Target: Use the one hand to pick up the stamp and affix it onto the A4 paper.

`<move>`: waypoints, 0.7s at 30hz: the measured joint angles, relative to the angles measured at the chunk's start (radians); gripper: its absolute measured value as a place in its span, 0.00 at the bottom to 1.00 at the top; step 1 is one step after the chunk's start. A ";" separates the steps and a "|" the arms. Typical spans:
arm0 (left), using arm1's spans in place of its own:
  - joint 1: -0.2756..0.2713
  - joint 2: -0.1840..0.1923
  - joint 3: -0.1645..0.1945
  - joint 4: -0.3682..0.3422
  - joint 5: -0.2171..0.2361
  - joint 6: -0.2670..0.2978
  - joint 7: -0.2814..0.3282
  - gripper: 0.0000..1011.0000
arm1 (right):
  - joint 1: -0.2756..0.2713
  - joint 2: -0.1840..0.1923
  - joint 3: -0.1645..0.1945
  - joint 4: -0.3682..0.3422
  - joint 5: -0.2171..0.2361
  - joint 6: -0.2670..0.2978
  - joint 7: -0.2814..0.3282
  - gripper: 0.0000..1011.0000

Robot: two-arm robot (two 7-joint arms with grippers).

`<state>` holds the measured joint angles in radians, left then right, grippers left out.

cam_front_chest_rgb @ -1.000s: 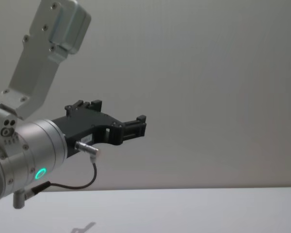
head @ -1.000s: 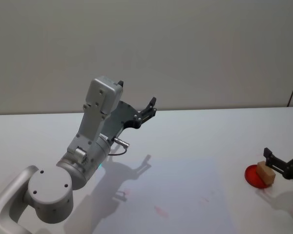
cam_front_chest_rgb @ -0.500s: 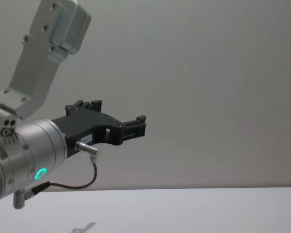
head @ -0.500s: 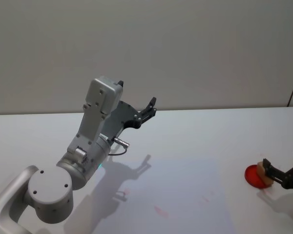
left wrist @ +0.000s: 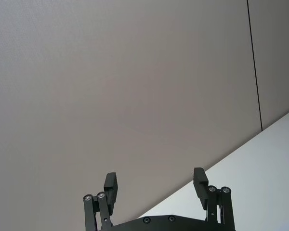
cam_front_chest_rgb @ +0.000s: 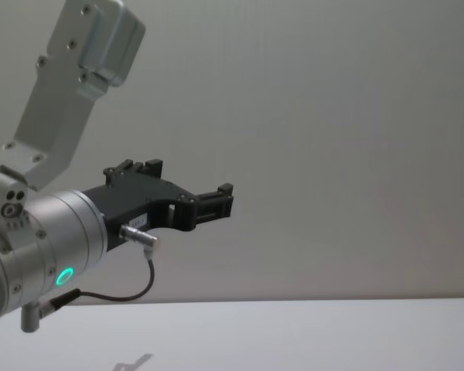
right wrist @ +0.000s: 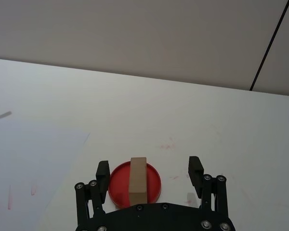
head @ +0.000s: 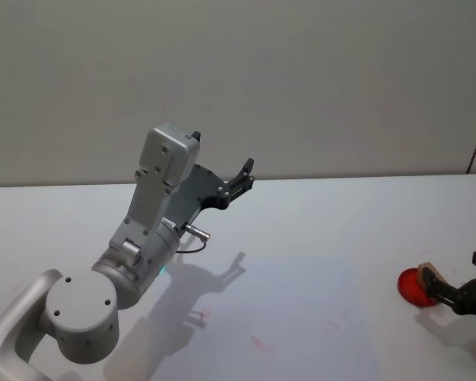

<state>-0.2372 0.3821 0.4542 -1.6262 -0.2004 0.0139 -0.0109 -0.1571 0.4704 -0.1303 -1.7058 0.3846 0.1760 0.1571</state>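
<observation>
Matte table; R gripper flanks wooden stamp.

Lower right in the head view, the stamp looks like bare matt wood, and the red pad under it is perhaps smooth plastic. At lower centre, the paper is matt white.

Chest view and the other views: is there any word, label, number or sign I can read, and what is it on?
No text can be read.
Small pale label on the left gripper: too small to read.
Red marks on the A4 paper: smudges, no legible characters.
Stamp and red ink pad: no print visible.
</observation>
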 joint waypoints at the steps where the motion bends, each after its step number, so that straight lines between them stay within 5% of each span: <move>1: 0.000 0.000 0.000 0.000 0.000 0.000 0.000 0.99 | 0.001 -0.001 0.000 0.001 -0.001 0.001 0.000 0.99; 21: 0.000 0.000 0.000 0.000 0.000 0.000 0.000 0.99 | 0.029 -0.027 -0.016 0.033 -0.027 0.030 0.012 0.99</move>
<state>-0.2371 0.3821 0.4542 -1.6262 -0.2004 0.0138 -0.0109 -0.1284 0.4438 -0.1463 -1.6724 0.3580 0.2056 0.1688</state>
